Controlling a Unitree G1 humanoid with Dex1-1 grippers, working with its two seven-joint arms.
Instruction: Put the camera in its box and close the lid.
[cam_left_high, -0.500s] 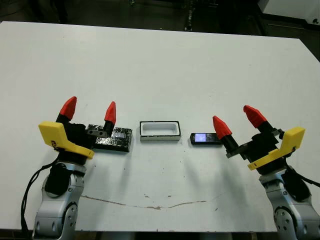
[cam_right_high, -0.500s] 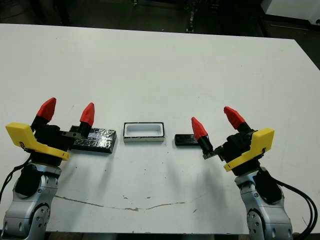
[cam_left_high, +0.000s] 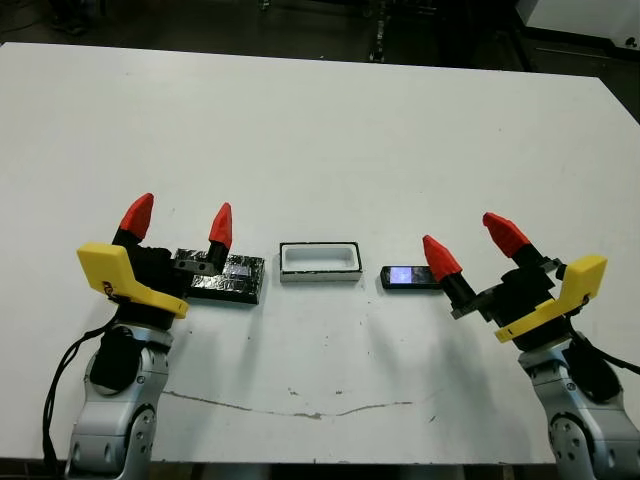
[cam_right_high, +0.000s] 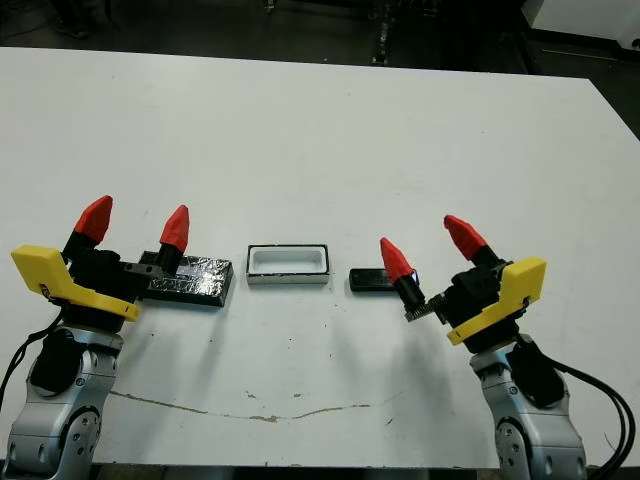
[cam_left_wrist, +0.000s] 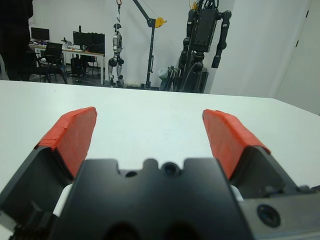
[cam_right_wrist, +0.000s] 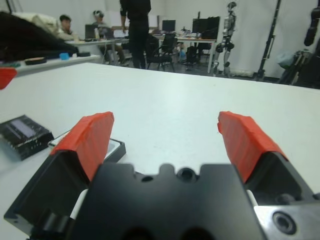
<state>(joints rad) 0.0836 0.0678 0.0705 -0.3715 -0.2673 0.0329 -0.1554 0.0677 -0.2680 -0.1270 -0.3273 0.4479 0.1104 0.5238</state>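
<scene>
The slim black camera (cam_left_high: 405, 276), with a bluish shiny patch on its face, lies flat just right of the box (cam_left_high: 319, 261), a small white-walled tray standing open and empty. The glossy black lid (cam_left_high: 228, 277) lies flat left of the box. My right gripper (cam_left_high: 472, 244) is open, and its left fingertip hovers beside the camera's right end. My left gripper (cam_left_high: 179, 220) is open too, over the lid's left end, which its body hides. The right wrist view shows the lid (cam_right_wrist: 22, 132) far off beyond open fingers (cam_right_wrist: 90, 140).
The white table (cam_left_high: 330, 130) stretches wide behind the three objects. A thin dark crack line (cam_left_high: 300, 405) runs near its front edge. Beyond the table, the right wrist view shows people (cam_right_wrist: 135, 30) at desks, and the left wrist view shows lab stands and robots (cam_left_wrist: 202, 45).
My right gripper has edged slightly left toward the camera. The left gripper, lid, box and camera have not moved.
</scene>
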